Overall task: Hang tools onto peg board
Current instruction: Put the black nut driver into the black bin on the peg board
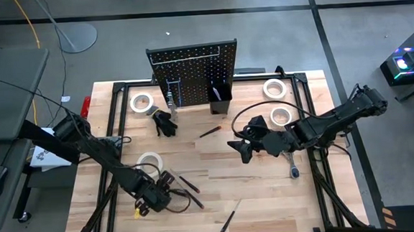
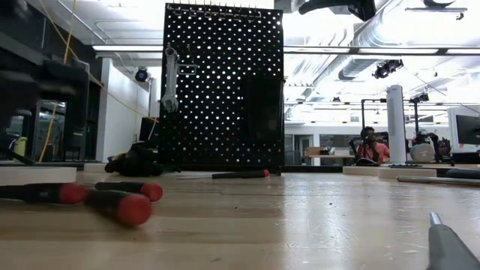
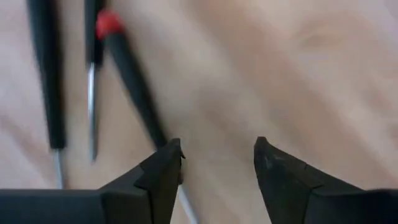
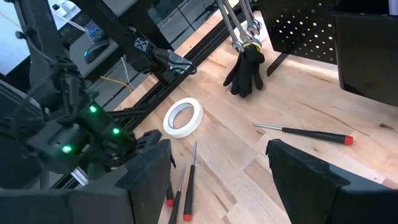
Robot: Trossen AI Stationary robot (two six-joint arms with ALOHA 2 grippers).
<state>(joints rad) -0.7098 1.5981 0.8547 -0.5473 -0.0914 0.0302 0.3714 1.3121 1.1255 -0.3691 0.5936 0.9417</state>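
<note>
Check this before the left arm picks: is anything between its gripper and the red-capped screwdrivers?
Nothing visible does. The left gripper hangs open directly over the screwdrivers lying on bare table.

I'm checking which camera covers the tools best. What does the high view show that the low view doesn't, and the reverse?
Only the high view shows most of both arms, with the left gripper and right gripper. Only the low view shows a person seated in the room behind. Both show the peg board with a wrench hung on it, the black glove, and red-tipped screwdrivers.
</note>
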